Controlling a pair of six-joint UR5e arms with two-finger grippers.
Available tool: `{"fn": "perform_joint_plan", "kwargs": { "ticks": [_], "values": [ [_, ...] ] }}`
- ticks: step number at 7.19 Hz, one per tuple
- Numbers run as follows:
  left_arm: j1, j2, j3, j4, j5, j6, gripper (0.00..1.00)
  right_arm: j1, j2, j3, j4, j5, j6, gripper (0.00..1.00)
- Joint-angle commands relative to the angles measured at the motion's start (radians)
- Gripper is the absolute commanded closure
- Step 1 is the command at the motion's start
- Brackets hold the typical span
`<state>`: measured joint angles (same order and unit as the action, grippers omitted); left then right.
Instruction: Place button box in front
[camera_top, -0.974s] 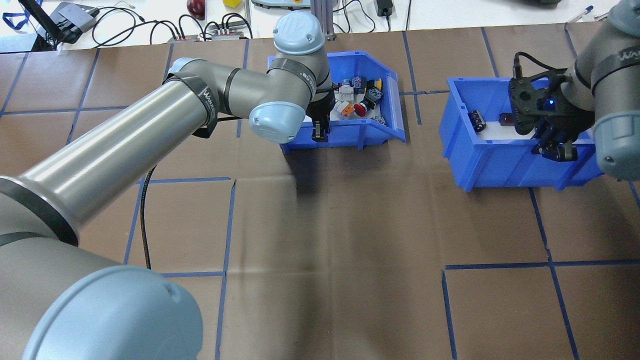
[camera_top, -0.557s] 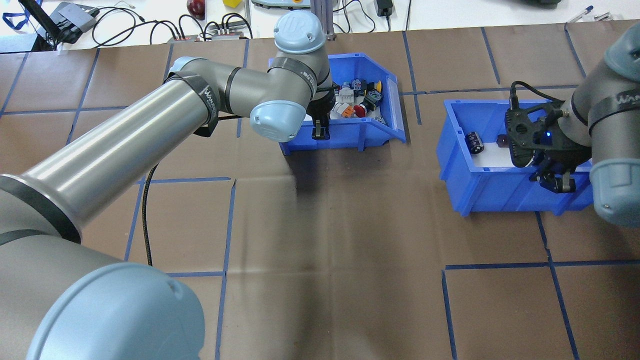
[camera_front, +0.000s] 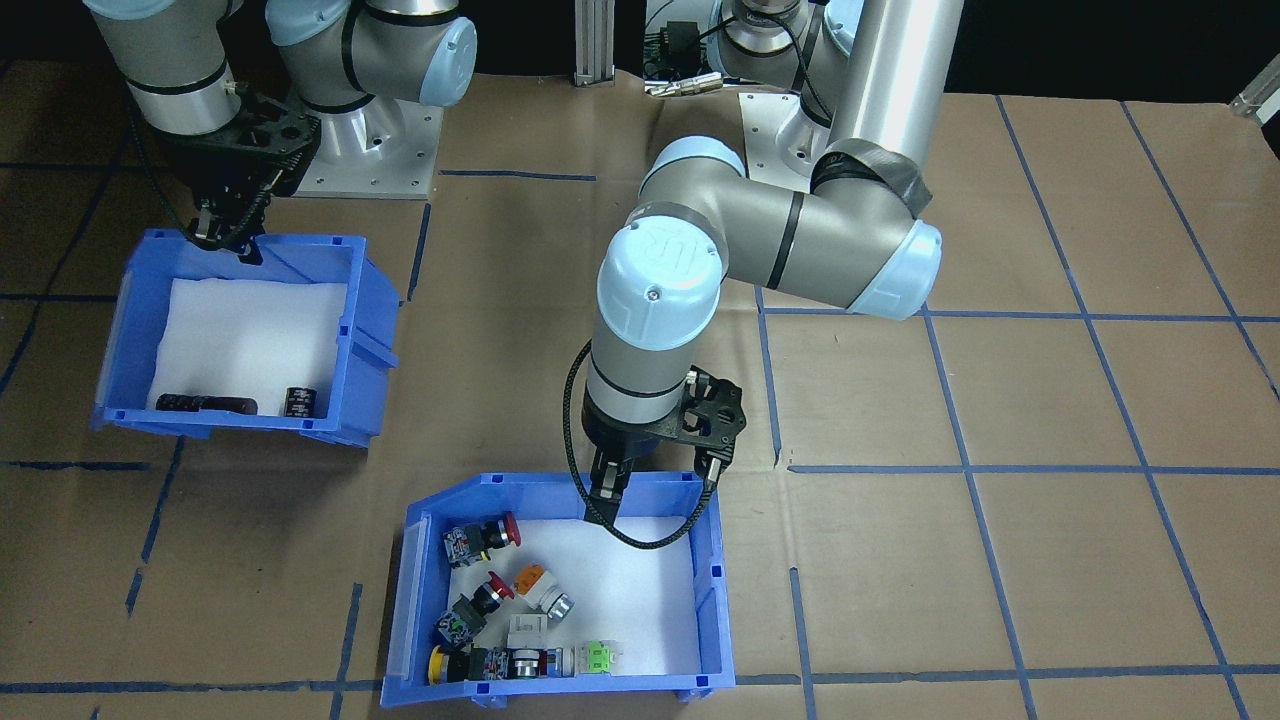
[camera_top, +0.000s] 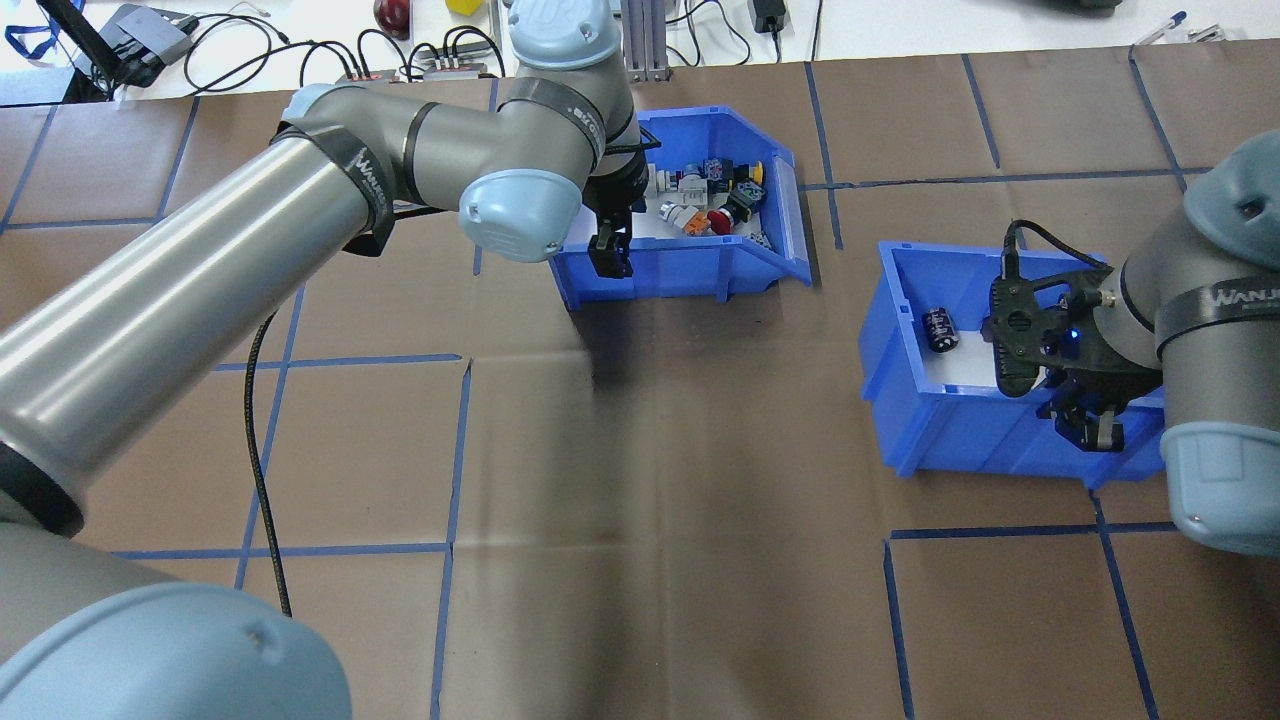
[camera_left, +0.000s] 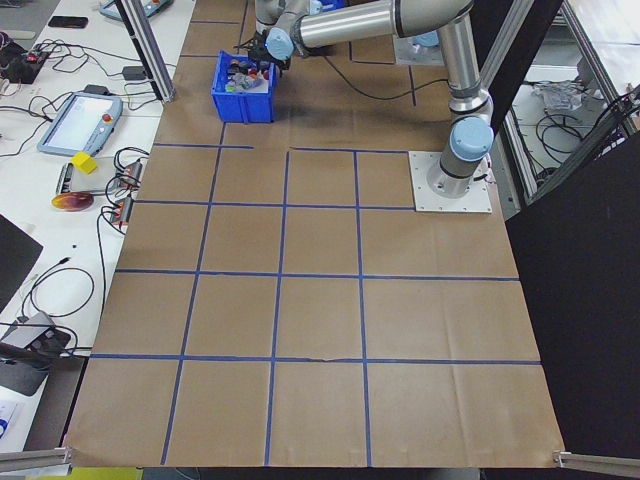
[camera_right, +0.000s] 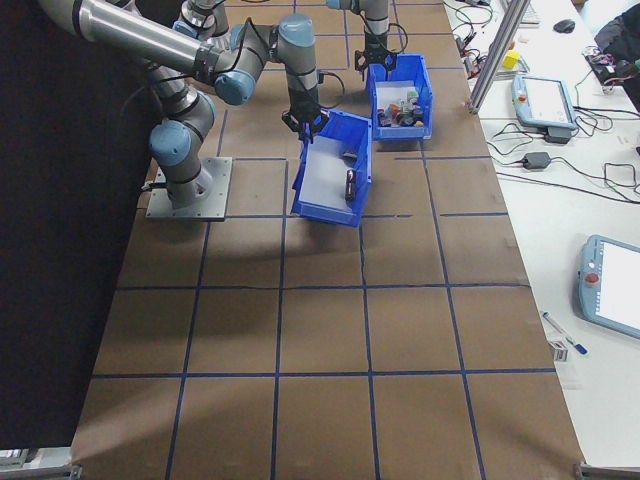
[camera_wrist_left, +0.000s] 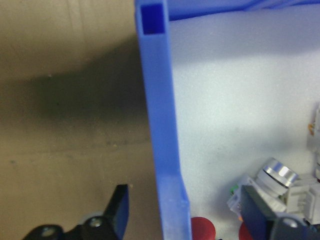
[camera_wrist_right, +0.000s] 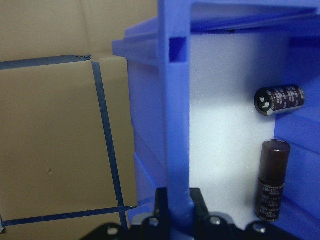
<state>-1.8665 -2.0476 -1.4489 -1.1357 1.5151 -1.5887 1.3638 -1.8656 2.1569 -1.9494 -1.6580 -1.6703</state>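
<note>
The button box (camera_top: 690, 270) is a blue bin with a white foam liner and red, yellow, orange and green push-buttons (camera_front: 500, 600). It stands on the brown table at the far middle. My left gripper (camera_top: 608, 255) straddles the box's near wall (camera_wrist_left: 162, 125) close to a corner. It is open, and one finger (camera_wrist_left: 117, 210) stands clear of the wall's outside. My right gripper (camera_top: 1090, 430) is shut on the near wall (camera_wrist_right: 175, 125) of the other blue bin (camera_top: 960, 430). That bin holds dark cylinders (camera_wrist_right: 271, 185) and hangs tilted.
Blue tape lines (camera_top: 455, 440) grid the brown paper table. Cables and devices (camera_top: 150, 40) lie beyond the far edge. A black cable (camera_top: 262, 420) trails under my left arm. The right arm's base plate (camera_front: 370, 150) is near the tilted bin.
My right gripper has pulled the bin with the dark cylinders toward the robot. My left gripper has slid left along the button box's near wall; the box has barely moved.
</note>
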Motion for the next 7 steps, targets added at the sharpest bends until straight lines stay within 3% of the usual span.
{"fn": "perform_joint_plan", "kwargs": {
  "ticks": [1,2,5,7],
  "values": [
    [0.023,0.137,-0.010,-0.212,0.029,0.305,0.11,0.120,0.000,0.004,-0.005,-0.009,0.108,0.97],
    [0.047,0.226,-0.018,-0.313,0.028,0.479,0.01,0.179,0.002,0.004,-0.011,-0.011,0.177,0.97],
    [0.091,0.503,-0.120,-0.461,0.033,1.198,0.01,0.353,0.009,0.003,-0.016,-0.011,0.373,0.96],
    [0.256,0.744,-0.284,-0.506,0.025,1.592,0.00,0.464,0.022,0.003,-0.063,-0.009,0.509,0.96]
  ]
}}
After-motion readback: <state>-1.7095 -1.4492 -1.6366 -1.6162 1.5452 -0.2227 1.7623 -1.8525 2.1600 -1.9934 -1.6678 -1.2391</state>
